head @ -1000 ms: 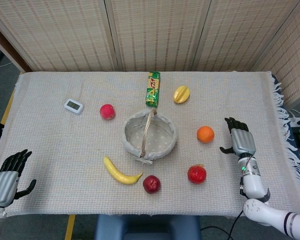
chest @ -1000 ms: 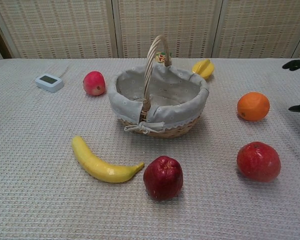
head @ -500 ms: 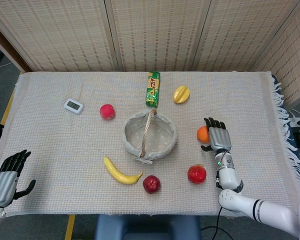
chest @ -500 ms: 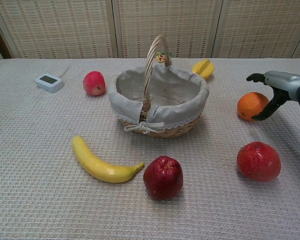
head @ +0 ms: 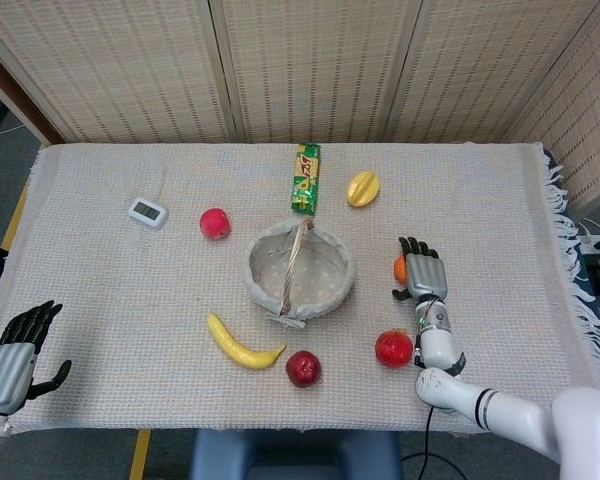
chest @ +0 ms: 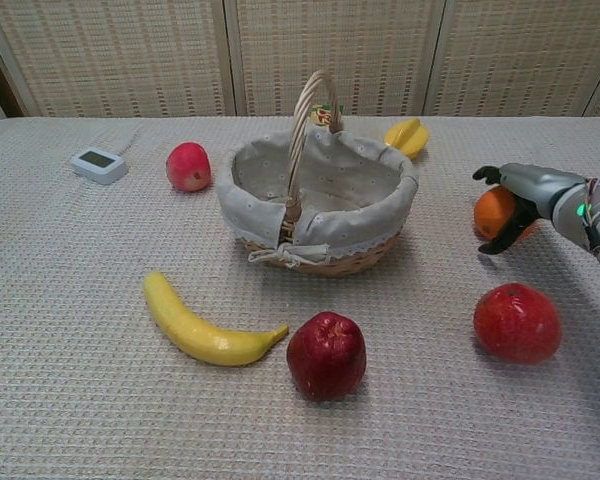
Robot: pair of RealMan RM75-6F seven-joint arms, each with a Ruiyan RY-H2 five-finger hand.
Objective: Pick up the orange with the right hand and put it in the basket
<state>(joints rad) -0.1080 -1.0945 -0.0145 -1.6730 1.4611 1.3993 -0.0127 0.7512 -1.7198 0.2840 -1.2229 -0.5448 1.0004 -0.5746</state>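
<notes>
The orange point(head: 401, 267) lies on the cloth to the right of the basket point(head: 340, 252), mostly covered in the head view. My right hand point(head: 426, 273) lies over it from the right, fingers stretched past its top and thumb curving under its near side. In the chest view the orange point(chest: 493, 212) shows between fingers and thumb of that hand point(chest: 528, 188), still resting on the table. The cloth-lined wicker basket point(chest: 320, 215) stands upright with its handle up. My left hand point(head: 15, 350) hangs off the table's near left corner, fingers apart and holding nothing.
A red apple point(head: 393, 347) sits just in front of the right hand. A darker apple point(head: 303, 368) and a banana point(head: 242, 344) lie before the basket. Behind it are a yellow starfruit point(head: 363, 188), a green packet point(head: 306, 178), a pink-red fruit point(head: 215, 223) and a white timer point(head: 148, 212).
My right hand has swung in leftward from the table's right side and now covers the orange, with fingers and thumb around it. The left hand has not moved.
</notes>
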